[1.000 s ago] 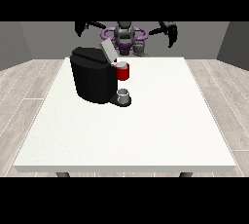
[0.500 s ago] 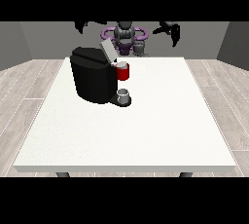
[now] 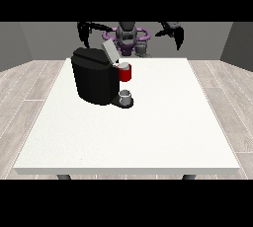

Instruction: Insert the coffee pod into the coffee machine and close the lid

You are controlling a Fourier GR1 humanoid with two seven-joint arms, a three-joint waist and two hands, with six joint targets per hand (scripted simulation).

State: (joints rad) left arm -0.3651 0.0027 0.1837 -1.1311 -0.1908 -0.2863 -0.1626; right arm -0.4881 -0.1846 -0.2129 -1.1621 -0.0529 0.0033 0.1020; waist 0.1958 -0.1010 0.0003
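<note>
Across the last second we see both hands drop from a spread, raised pose. The hand at the view's left (image 3: 84, 29) now hangs above the far left of the table, just behind the coffee machine (image 3: 96, 78). The hand at the view's right (image 3: 174, 31) has come down at the far right, well apart from the machine. Nothing on the white table (image 3: 148, 132) has moved. We judge the reach has only just started and no contact is made yet.

Fingers: the hand at the view's left looks curled downward and holds nothing we can see. For the hand at the view's right we cannot tell, too small and dark.

The machine is a black block on the far left part of the table. Its grey lid (image 3: 108, 52) is tilted up, open, at the top right of the body. A red head (image 3: 125, 74) sticks out to the right with a small grey top on it. A small grey cup (image 3: 126, 95) sits on the base below it, nearer to us. A grey item (image 3: 142, 49) stands at the far edge, near the robot's torso; it may be the coffee pod, we cannot confirm.

Pod not inserted, lid not closed.
</note>
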